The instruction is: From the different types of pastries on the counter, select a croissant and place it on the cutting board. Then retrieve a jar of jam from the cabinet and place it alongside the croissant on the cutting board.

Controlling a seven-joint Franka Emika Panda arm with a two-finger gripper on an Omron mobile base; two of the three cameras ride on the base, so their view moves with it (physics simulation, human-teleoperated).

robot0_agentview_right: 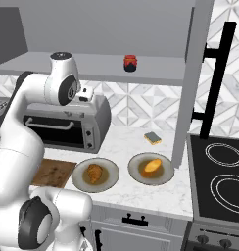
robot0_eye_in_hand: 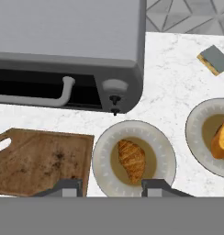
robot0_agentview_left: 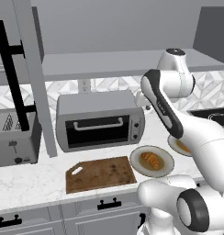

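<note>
Hovering above croissant [robot0_eye_in_hand: 131, 159] on plate [robot0_eye_in_hand: 102, 158], jaws spread, empty; no readable writing.

Stained brown wooden cutting board [robot0_eye_in_hand: 40, 158]; white marble-look counter [robot0_eye_in_hand: 173, 87] with grey veins; matt grey metal-look toaster oven [robot0_eye_in_hand: 63, 32]; ridged golden croissant [robot0_eye_in_hand: 131, 159] on a smooth pale plate [robot0_eye_in_hand: 101, 156].

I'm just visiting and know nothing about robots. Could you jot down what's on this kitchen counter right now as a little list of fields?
croissant: lying on a round plate, beside the cutting board
cutting board: bare, in front of the toaster oven
bun: on a second plate
jar of jam: standing on the cabinet shelf
sponge: on the counter
tool: open, hovering above the croissant, holding nothing
</note>
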